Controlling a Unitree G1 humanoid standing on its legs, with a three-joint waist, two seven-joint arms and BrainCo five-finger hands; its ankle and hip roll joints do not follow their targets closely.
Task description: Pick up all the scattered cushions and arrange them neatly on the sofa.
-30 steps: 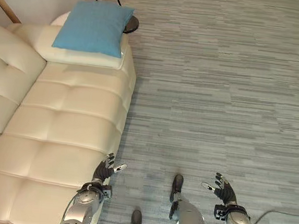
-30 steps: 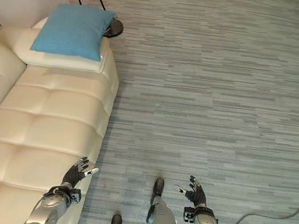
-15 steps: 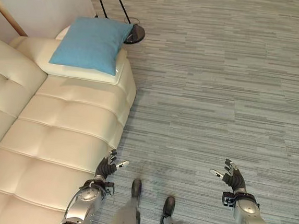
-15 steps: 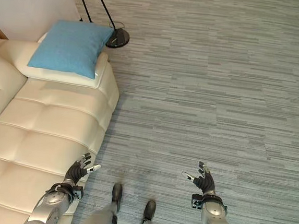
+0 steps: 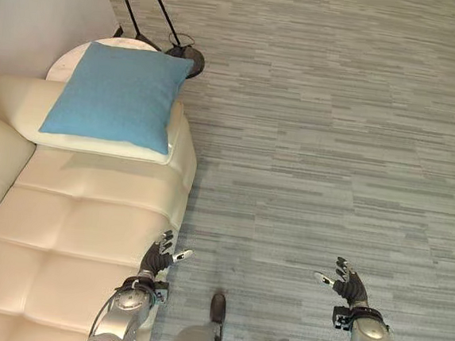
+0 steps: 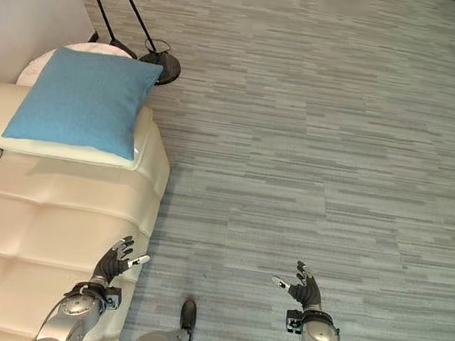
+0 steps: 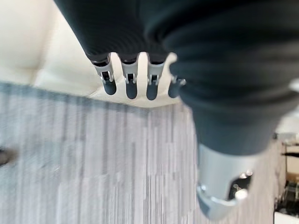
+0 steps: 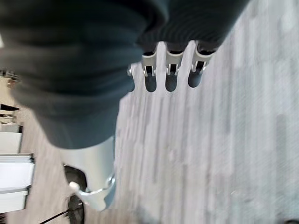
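Bright, even light throughout; both wrist views look blurred.

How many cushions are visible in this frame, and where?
1. A square blue fabric cushion lies flat on the cream leather sofa's far armrest, beside the black floor lamp base. None shows on the grey carpet; others may lie outside the views.

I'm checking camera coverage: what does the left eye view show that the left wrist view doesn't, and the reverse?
Left eye view alone: the blue cushion lying on the sofa's armrest, the black floor lamp base beside it, and the right hand, open over the carpet. Left wrist view alone: the dark fingertips seen from close, spread straight and holding nothing. Both: the left hand, open, at the cream sofa front edge, and the grey striped carpet.
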